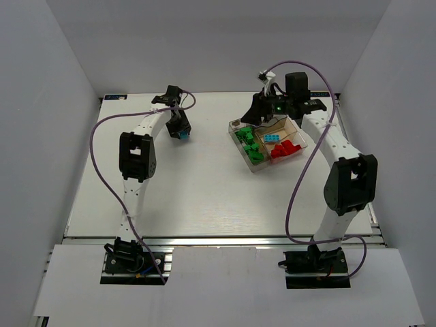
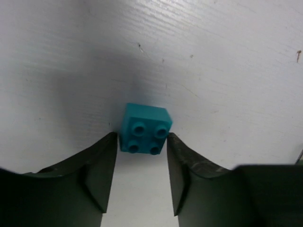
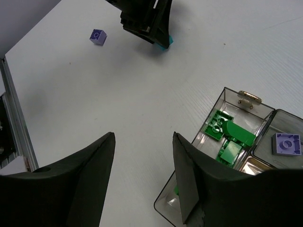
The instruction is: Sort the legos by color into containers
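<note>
A robotics lab cell is suggested: a white bench [image 1: 204, 197] is walled by panels [image 1: 225, 41] at 9, 12 and 3 o'clock; a left arm [image 1: 139, 157] and right arm [image 1: 344, 177] are bolted at 6 o'clock.

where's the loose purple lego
In the right wrist view, upper left: the purple lego lies alone on the table, near the left gripper and its cyan lego, far from the tray.
</note>
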### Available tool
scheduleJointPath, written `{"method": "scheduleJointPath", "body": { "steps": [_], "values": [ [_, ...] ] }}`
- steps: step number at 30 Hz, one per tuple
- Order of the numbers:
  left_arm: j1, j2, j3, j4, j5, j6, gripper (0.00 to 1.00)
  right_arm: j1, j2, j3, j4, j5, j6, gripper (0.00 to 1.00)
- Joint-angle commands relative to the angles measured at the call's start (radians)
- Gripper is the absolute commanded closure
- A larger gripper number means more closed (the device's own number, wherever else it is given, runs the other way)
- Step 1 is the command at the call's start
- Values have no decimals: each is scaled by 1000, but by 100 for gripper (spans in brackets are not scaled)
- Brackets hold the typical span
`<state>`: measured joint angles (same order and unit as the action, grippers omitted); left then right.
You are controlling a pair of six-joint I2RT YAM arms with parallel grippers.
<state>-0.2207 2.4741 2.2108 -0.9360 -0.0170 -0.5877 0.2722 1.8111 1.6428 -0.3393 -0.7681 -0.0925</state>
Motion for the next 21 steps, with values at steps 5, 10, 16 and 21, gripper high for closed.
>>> {"method": "scheduleJointPath", "body": {
  "steps": [5,10,16,21],
  "values": [
    [0,8,3,22,-44,60,62,-10,-65,-23,29,-27,7,42],
    [-19,-61,-37,127,86,129,87,-13,-78,-31,28,-31,2,43],
    [-94,-214,-169,419,426,164,89,-30,-107,-31,54,-28,54,61],
    [-184,-271,-218,647,635,74,93,-62,-160,-44,120,10,134,100]
  ]
}}
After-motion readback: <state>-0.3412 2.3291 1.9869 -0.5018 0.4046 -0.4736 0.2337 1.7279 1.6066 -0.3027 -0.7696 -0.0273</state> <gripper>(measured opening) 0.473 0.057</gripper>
